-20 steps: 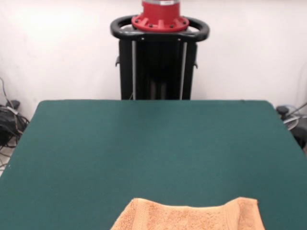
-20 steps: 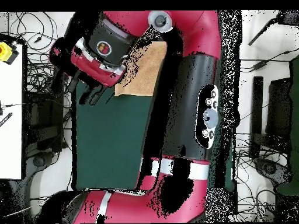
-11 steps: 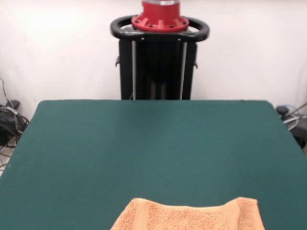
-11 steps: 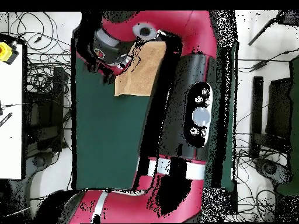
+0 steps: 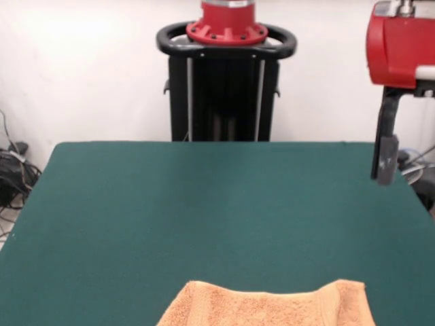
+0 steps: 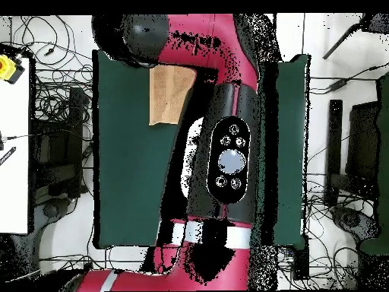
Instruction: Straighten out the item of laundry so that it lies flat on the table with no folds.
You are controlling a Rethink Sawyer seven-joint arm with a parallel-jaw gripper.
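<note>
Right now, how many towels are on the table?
1. The towel lies at the near edge of the table in the front view, partly cut off by the frame. In the overhead view the arm covers part of the table, so another could be hidden.

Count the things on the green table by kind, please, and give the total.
Towel: 1, orange-tan, at the edge of the table opposite the robot.
Other things on the table: 0.
Total: 1.

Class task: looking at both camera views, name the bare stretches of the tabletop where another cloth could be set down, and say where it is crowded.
Front view: the green table is bare from its far edge down to the towel at the near edge. Crowded spots: the towel's strip, and the right edge, where the end effector hangs. In the overhead view the arm hides much of the table.
</note>
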